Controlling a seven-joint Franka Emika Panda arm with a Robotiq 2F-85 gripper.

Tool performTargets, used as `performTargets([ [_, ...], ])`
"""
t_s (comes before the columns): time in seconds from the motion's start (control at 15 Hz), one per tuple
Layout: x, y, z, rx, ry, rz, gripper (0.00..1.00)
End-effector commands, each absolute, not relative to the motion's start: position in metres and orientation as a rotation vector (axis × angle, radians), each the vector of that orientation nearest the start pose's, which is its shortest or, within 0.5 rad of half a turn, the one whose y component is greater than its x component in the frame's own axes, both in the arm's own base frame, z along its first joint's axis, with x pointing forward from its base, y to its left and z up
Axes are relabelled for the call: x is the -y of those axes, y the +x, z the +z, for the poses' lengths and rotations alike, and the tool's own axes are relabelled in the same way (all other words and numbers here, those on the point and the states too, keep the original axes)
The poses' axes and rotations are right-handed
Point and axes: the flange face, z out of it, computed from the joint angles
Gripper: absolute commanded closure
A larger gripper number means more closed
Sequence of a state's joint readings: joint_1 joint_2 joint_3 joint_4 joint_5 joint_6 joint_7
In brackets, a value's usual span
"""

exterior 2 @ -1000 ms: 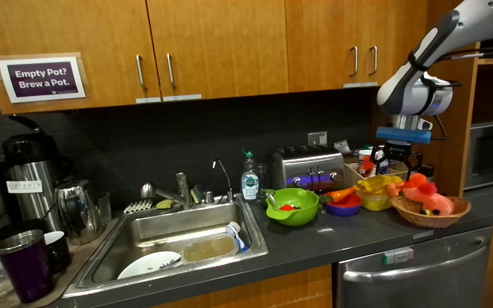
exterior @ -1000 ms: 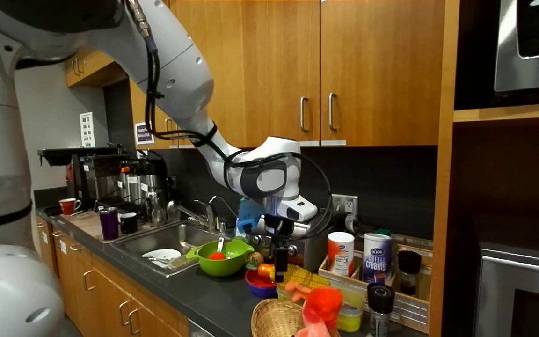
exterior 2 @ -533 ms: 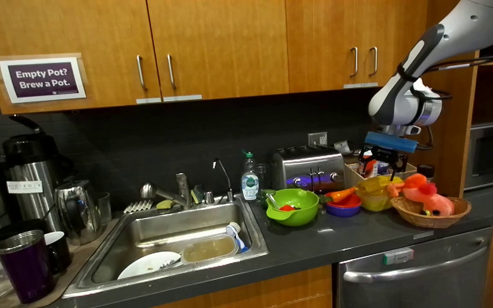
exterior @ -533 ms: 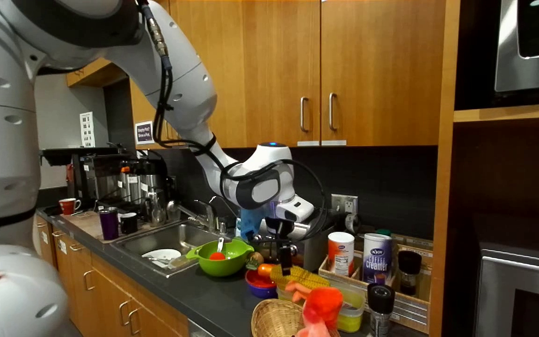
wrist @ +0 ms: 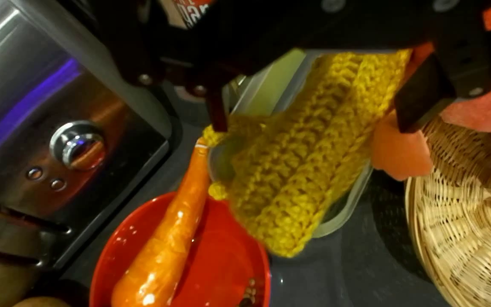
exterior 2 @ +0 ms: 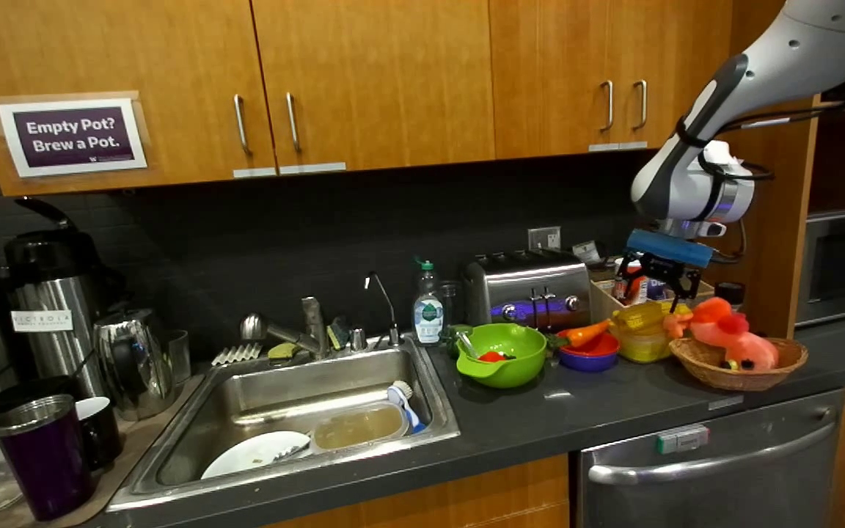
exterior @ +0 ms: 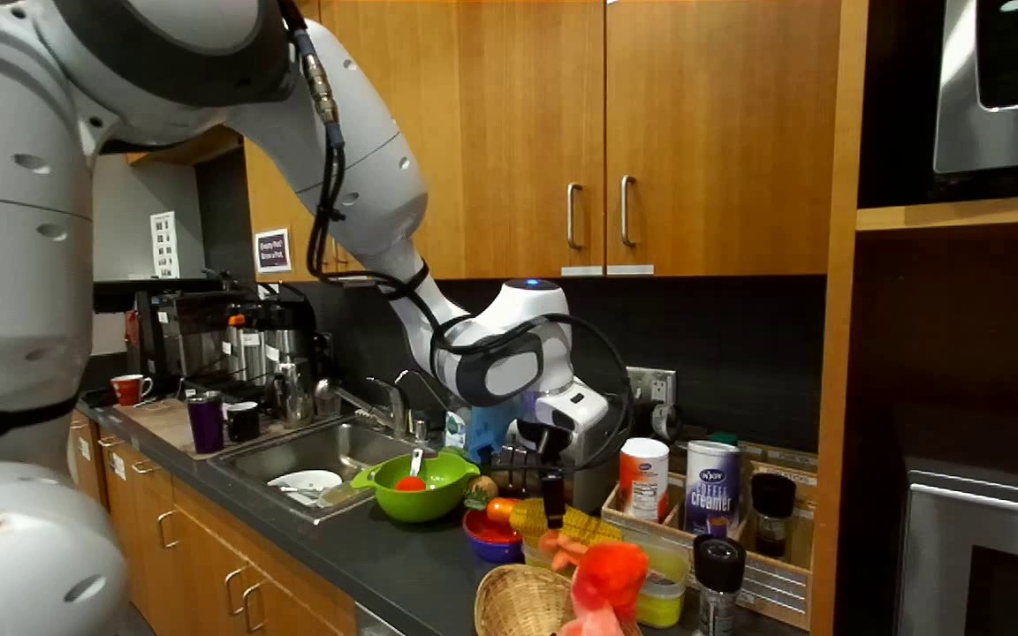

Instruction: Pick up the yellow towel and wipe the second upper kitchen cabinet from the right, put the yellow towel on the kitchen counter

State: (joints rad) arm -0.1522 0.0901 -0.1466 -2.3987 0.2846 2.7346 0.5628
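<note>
The yellow towel [wrist: 296, 187] is lying across a tub [exterior 2: 645, 350] on the counter [exterior 2: 540, 411]; above, the gripper [wrist: 313, 126] is holding nothing, its 2 fingers [wrist: 424, 96] standing wide apart (touching the towel? I can't tell).

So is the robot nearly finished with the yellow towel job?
Doesn't look like it! Done: only the lining-up, as the open pincer is over the yellow towel. In hand: probably grabbing it, but it lies ungripped across a plastic tub. Left, it seems: wiping the second upper cabinet from the right, with no towel against it, then putting the towel on the counter.
</note>
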Motion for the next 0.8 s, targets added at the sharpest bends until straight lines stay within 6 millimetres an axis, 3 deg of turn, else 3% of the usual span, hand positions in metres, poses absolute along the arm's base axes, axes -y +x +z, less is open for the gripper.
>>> performTargets([
  [0.0,0.178,0.504,0.297,-1.586,-2.489,-0.335,0.00],
  [0.33,0.198,0.519,0.296,-1.643,-2.455,-0.335,0.04],
  [0.6,0.216,0.530,0.300,-1.670,-2.436,-0.354,0.20],
  [0.73,0.223,0.533,0.300,-1.685,-2.430,-0.353,0.17],
])
